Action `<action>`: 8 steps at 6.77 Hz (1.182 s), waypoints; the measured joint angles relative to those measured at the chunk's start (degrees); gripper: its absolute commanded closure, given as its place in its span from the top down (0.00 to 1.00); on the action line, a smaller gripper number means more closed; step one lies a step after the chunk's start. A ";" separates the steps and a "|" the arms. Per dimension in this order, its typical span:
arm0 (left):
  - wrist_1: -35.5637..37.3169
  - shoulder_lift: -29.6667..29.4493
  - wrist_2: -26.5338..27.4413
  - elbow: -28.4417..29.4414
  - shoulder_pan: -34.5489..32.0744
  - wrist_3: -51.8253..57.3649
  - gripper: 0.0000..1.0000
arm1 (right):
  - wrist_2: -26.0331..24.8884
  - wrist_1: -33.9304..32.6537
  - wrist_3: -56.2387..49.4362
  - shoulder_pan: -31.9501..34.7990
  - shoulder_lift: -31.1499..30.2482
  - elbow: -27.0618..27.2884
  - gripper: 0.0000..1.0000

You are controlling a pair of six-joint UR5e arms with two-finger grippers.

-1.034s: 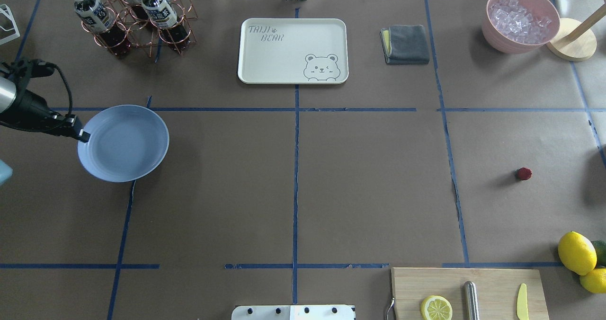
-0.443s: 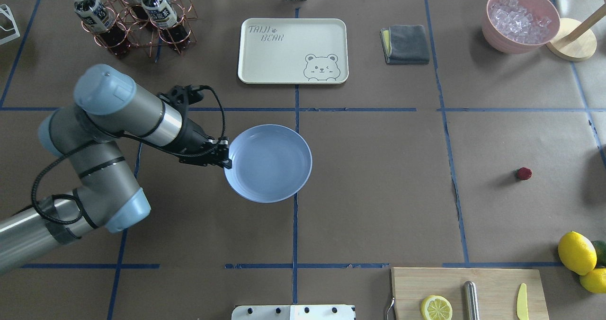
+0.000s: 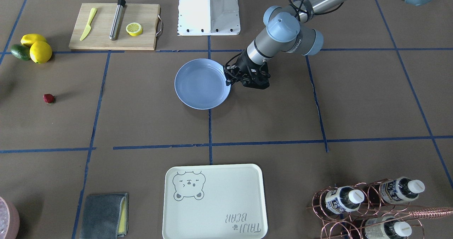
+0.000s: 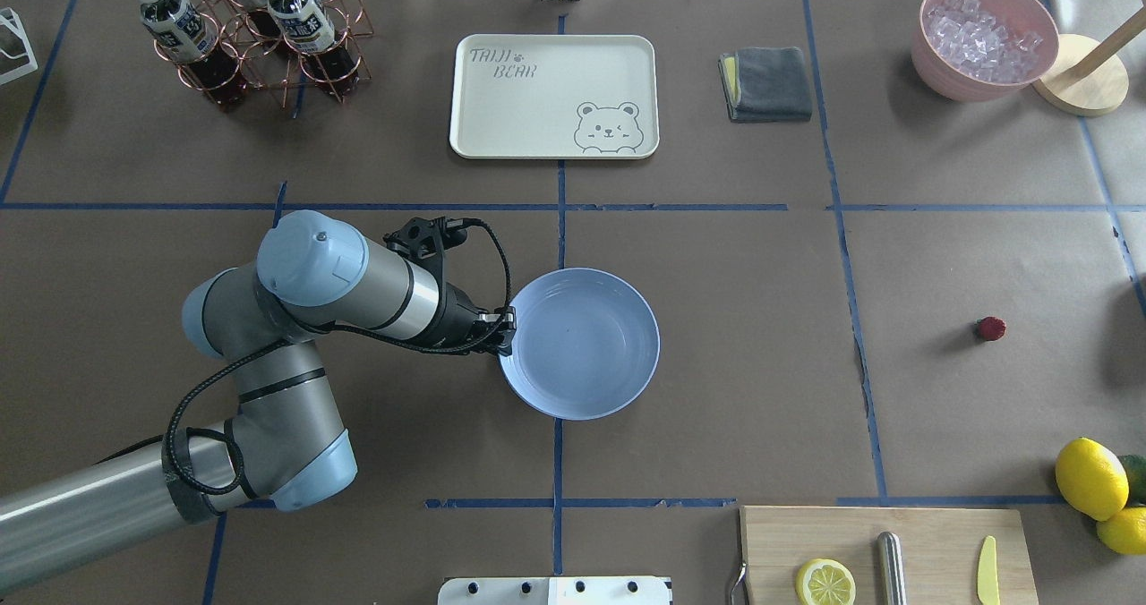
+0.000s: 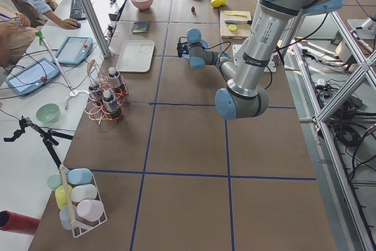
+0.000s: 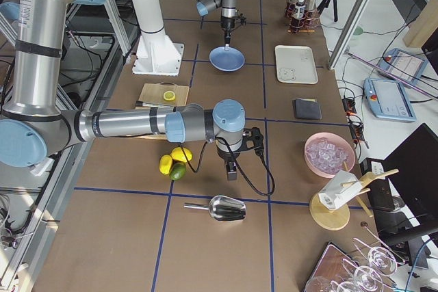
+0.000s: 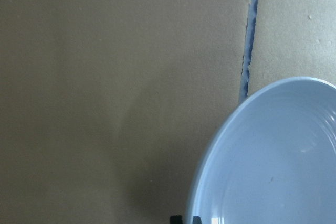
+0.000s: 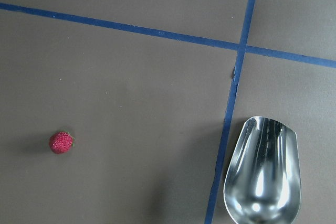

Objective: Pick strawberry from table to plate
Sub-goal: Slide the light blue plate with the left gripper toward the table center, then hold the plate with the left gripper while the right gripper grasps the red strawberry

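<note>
Far from left gripper (image 4: 508, 332) and plate (image 4: 586, 354): strawberry (image 4: 990, 328)

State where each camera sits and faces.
Front: across the table, facing the robot; left gripper holds plate.
Overhead: behind the robot, looking down; left arm.
Left: table's left end; left arm near.
Right: table's right end; right arm near.
Left wrist: down onto plate rim.
Right wrist: down onto strawberry, scoop.
Both front and overhead show the strawberry.

You had "TAIJI BEAR" printed on the cream tray (image 4: 537, 113), upside down in the front-facing view, the bottle labels (image 4: 175, 21) too small for you to read.
</note>
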 measured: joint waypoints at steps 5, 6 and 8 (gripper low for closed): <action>-0.03 0.27 2.71 0.85 0.37 0.02 0.00 | 0.11 -0.01 0.10 0.00 0.01 0.05 1.00; -0.02 0.35 3.07 0.75 0.38 -0.02 0.54 | 0.13 -0.01 0.10 -0.02 0.03 0.06 1.00; -0.06 1.79 3.24 -0.17 0.28 -0.01 0.77 | 0.74 1.45 0.15 -0.66 -0.01 -0.13 1.00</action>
